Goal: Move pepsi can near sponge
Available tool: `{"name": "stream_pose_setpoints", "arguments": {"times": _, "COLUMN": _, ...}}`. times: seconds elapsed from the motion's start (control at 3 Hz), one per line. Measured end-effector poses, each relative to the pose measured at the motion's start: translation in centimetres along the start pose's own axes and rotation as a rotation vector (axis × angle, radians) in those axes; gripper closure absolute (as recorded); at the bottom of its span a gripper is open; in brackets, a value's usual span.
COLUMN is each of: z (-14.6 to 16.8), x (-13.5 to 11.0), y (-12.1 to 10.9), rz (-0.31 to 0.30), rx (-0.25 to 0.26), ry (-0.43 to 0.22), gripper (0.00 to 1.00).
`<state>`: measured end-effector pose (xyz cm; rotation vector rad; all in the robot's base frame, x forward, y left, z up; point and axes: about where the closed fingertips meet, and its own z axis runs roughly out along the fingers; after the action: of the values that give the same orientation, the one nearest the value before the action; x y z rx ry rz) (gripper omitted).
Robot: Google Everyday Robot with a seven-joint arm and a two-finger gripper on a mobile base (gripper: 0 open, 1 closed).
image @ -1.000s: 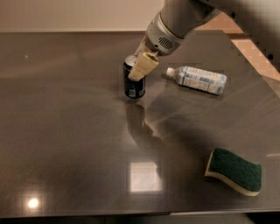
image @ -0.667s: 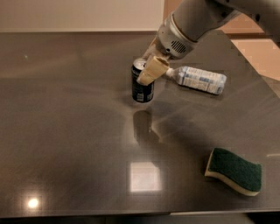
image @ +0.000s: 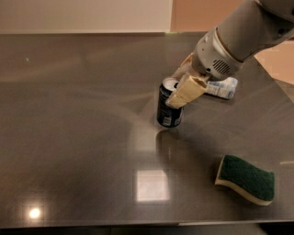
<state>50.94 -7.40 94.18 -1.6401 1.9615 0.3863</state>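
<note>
The pepsi can [image: 167, 112] sits mid-frame, with the fingers of the gripper [image: 178, 92] closed on its top. The sponge [image: 246, 178] lies lower right, well apart.

A dark grey, glossy desk [image: 69, 137] filled most of the frame. A square patch of reflected light [image: 151, 186] sat at lower centre and a small round glint [image: 34, 212] at lower left. A cream wall [image: 82, 13] ran along the upper left, and a peach-toned panel [image: 202, 13] stood beside it. The hand [image: 177, 94] hung right of centre, closed on the pepsi can [image: 167, 110].
</note>
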Motion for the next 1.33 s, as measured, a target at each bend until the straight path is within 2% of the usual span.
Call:
{"name": "stream_pose_setpoints", "arguments": {"times": 0.33, "z": -1.6, "x": 3.2, "y": 1.7, "rz": 0.086, "rx": -0.001, "ry": 0.004, "gripper": 1.00}}
{"name": "stream_pose_setpoints", "arguments": {"times": 1.0, "z": -3.7, "x": 9.0, "y": 3.5, "rz": 0.229, "rx": 0.032, "ry": 0.067, "gripper": 1.00}}
{"name": "stream_pose_setpoints", "arguments": {"times": 1.33, "z": -4.3, "x": 10.7, "y": 3.9, "rz": 0.280, "rx": 0.057, "ry": 0.084, "gripper": 0.83}}
